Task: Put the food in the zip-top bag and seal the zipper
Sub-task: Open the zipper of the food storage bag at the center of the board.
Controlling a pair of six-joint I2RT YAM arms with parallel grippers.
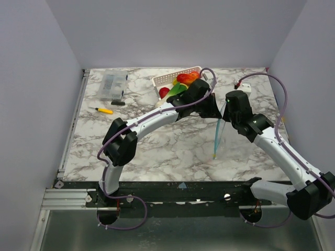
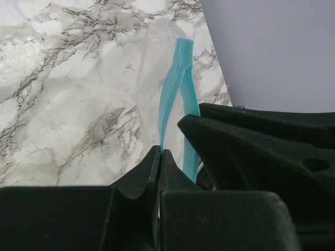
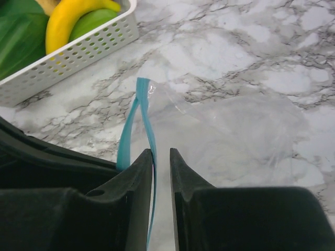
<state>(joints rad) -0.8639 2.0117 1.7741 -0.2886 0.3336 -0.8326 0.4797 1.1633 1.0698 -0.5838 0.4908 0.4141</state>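
Observation:
The clear zip-top bag point(image 3: 235, 130) lies on the marble with its mouth lifted between my two grippers. Its blue-green zipper point(image 1: 217, 137) runs from the grippers toward the table's front. My left gripper point(image 2: 161, 152) is shut on one zipper strip point(image 2: 178, 78). My right gripper point(image 3: 161, 152) is slightly open, with the other strip point(image 3: 141, 99) between its fingers, lying against the left one. The food sits in the white perforated basket point(image 3: 78, 57): a yellow banana point(image 3: 68, 21), green pieces point(image 3: 21, 36) and red-orange pieces point(image 1: 187, 78). I see no food in the bag.
The basket point(image 1: 157, 81) stands at the back, just behind my left gripper point(image 1: 209, 107). A small clear hard box point(image 1: 112, 86) and a yellow-handled tool point(image 1: 103, 110) lie at the back left. A small white part of my right arm shows at the back right. Grey walls enclose the table.

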